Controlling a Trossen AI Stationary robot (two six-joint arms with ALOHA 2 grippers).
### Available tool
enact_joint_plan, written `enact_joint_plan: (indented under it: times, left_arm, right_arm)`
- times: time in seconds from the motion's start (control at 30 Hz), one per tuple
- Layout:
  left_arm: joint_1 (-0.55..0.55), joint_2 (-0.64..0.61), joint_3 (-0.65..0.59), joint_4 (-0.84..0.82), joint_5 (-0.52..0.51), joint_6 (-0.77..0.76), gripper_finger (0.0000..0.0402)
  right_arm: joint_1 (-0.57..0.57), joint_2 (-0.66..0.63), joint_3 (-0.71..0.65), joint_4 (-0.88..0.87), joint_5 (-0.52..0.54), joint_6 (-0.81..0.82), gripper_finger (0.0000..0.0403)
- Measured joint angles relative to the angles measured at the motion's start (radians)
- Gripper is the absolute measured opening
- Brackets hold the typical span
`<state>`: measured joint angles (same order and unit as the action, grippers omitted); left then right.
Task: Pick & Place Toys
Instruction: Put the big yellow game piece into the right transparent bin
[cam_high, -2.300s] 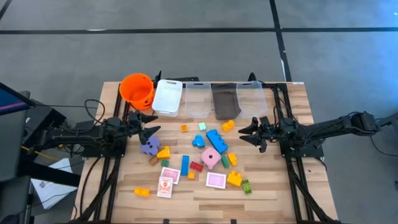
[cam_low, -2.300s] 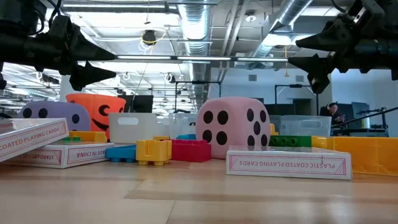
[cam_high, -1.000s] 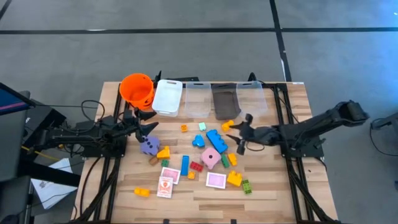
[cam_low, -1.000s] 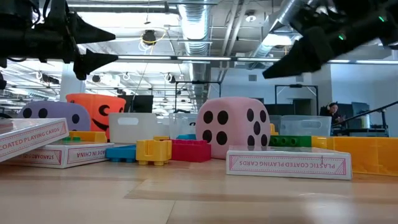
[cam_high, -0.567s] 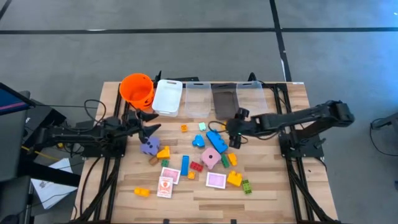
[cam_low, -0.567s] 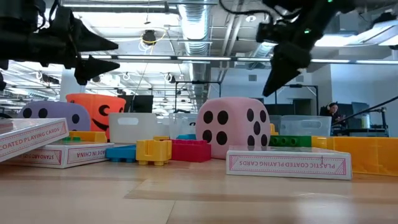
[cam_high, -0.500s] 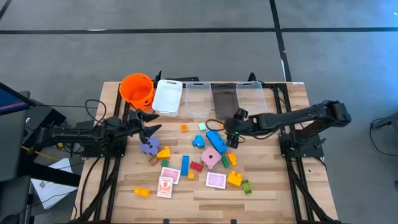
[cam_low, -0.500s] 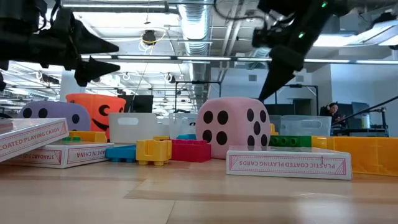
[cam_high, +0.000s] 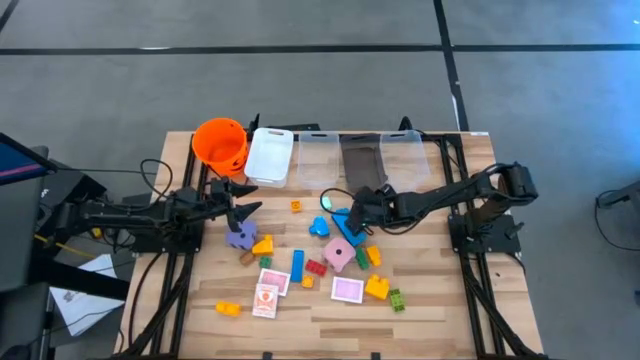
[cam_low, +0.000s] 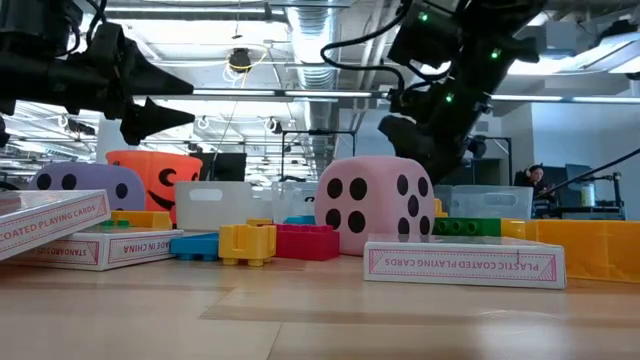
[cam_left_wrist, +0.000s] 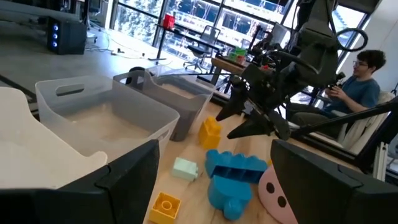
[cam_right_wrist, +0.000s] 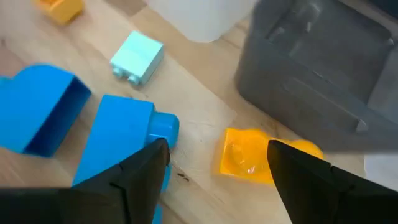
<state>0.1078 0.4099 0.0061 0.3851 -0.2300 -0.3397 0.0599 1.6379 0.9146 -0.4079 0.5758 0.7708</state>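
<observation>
Many toys lie loose mid-table: a long blue brick, a second blue brick, a yellow-orange brick, a mint brick, a pink dotted die, a purple die and pink-white card boxes. My right gripper is open, low over the long blue brick, with the yellow-orange brick lying between its fingers and untouched. My left gripper is open and empty above the table, just beyond the purple die.
An orange bucket, a white bin, two clear bins and a grey bin line the far edge. More bricks lie toward the near edge. A person sits beyond the table.
My right gripper has swung from the table's right side toward the left and down, ending low over the blue and yellow-orange bricks near the bins, still open. The toys have stayed where they were.
</observation>
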Motion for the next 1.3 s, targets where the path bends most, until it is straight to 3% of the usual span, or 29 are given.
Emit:
enact_joint_plan:
  times: [0.3, 0.73, 1.03, 1.3]
  left_arm:
    - [0.0, 0.0, 0.0, 0.025, -0.001, 0.076, 0.0301]
    - [0.0, 0.0, 0.0, 0.213, -0.002, 0.39, 0.0301]
    - [0.0, 0.005, 0.0, 0.209, -0.001, 0.446, 0.0301]
    - [0.0, 0.015, 0.0, 0.206, -0.001, 0.448, 0.0301]
  right_arm:
    - [0.103, -0.005, 0.0, -0.015, 0.102, 0.128, 0.0281]
    - [0.196, -0.005, 0.0, -0.335, 0.176, 0.441, 0.0394]
    - [0.305, 0.0, -0.004, -0.333, 0.454, 0.488, 0.0388]
    - [0.402, 0.0, -0.004, -0.247, 0.457, 0.44, 0.0387]
